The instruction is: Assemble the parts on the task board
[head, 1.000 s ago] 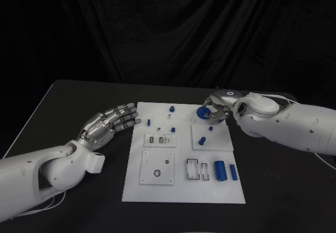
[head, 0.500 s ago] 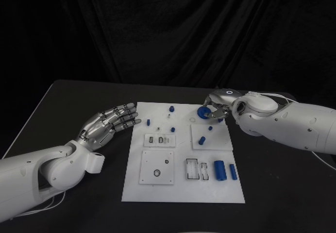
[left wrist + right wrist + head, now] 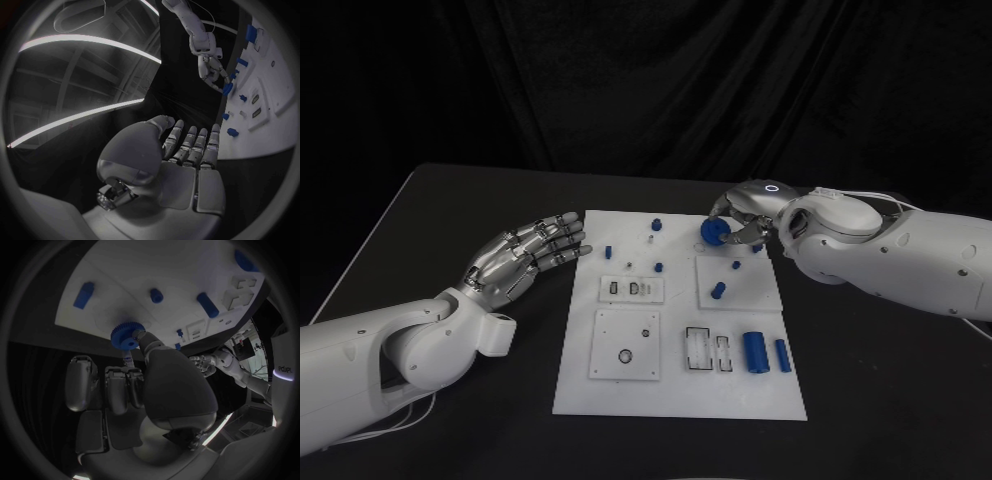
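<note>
The white task board lies in the middle of the black table. My right hand hovers over the board's far right corner and pinches a blue gear between thumb and fingertip. In the right wrist view the gear sits at the tips of that hand, just above the board. My left hand hovers beside the board's left edge, fingers spread, holding nothing. The left wrist view shows its palm and, far off, the gear.
Small blue pegs stand at the board's far end, and another peg stands on the raised square plate. Two blue cylinders lie near the board's right edge. Rectangular slots sit mid-board. Black curtain hangs behind the table.
The right hand has shifted the gear slightly up and to the left. The left hand has not moved.
</note>
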{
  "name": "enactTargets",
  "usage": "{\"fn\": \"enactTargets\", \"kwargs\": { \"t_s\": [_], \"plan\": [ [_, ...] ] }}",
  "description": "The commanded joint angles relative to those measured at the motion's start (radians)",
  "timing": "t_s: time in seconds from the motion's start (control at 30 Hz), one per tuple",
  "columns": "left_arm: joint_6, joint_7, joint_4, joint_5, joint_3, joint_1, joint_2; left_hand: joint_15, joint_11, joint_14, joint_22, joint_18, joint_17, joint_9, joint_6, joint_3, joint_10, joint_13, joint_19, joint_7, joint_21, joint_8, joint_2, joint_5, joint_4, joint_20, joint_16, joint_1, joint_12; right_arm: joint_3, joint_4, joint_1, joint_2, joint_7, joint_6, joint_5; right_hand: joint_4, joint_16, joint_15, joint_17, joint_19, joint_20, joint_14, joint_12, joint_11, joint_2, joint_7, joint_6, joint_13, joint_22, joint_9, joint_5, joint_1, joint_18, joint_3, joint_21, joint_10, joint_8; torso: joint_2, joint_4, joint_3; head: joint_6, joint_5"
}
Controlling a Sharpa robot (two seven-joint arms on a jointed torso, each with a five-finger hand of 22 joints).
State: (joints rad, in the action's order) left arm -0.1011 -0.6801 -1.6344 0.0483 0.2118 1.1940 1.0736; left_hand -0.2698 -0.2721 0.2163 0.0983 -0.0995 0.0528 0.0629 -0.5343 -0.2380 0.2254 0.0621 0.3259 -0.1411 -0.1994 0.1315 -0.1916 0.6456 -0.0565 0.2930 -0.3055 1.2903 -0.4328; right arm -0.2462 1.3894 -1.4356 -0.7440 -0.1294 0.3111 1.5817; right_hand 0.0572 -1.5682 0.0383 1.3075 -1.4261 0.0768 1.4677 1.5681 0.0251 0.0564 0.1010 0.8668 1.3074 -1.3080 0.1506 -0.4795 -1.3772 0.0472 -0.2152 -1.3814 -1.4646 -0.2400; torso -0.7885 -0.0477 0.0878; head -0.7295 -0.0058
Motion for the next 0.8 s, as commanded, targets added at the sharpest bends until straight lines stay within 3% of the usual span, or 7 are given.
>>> {"fn": "enactTargets", "kwargs": {
  "t_s": [0.03,0.3,0.8],
  "plan": [
    [-0.008,-0.098,-0.004,-0.001,-0.001,-0.002,-0.002,0.000,-0.003,-0.004,-0.001,0.011,0.000,0.000,0.002,-0.004,-0.004,0.000,-0.003,-0.005,0.004,-0.003,0.002,-0.006,0.000,-0.001,-0.007,-0.010,-0.002,0.002,0.019,-0.016,0.011,0.009,0.056,0.006,0.007,-0.003,-0.004,0.263,-0.011,0.000,0.103,0.003,0.002,-0.002,-0.001,-0.009,0.263,-0.138,0.260,0.003,0.018,0.007,-0.004,-0.007,-0.106,-0.225,0.002,0.0009,0.0005,-0.003,0.002],
    [-0.008,-0.097,-0.004,-0.001,-0.001,-0.002,-0.006,0.000,-0.003,-0.004,-0.001,0.011,0.000,0.000,0.002,-0.005,-0.003,0.000,-0.003,-0.005,0.004,-0.003,0.002,-0.006,0.001,-0.001,-0.008,-0.010,-0.003,0.003,0.002,-0.028,0.077,0.030,0.069,0.006,0.013,-0.003,-0.004,0.263,-0.018,0.000,0.103,0.003,0.002,-0.002,-0.001,-0.018,0.263,-0.144,0.264,0.011,0.025,0.005,-0.005,-0.015,-0.106,-0.230,0.004,0.0006,0.0043,-0.006,0.004],
    [-0.009,-0.096,0.003,-0.001,-0.001,-0.002,-0.021,-0.001,-0.003,-0.003,-0.001,0.011,0.000,0.000,0.002,-0.006,-0.003,0.000,-0.002,-0.005,0.003,-0.002,0.003,-0.007,0.002,-0.001,-0.010,-0.011,-0.003,0.006,-0.080,-0.007,0.190,0.050,0.037,0.006,0.021,-0.003,-0.004,0.263,-0.018,-0.001,0.103,0.003,0.003,0.001,0.001,-0.038,0.263,-0.145,0.266,0.047,0.033,0.005,-0.010,-0.013,-0.106,-0.231,0.003,-0.0018,0.0029,-0.011,-0.004]
  ]
}}
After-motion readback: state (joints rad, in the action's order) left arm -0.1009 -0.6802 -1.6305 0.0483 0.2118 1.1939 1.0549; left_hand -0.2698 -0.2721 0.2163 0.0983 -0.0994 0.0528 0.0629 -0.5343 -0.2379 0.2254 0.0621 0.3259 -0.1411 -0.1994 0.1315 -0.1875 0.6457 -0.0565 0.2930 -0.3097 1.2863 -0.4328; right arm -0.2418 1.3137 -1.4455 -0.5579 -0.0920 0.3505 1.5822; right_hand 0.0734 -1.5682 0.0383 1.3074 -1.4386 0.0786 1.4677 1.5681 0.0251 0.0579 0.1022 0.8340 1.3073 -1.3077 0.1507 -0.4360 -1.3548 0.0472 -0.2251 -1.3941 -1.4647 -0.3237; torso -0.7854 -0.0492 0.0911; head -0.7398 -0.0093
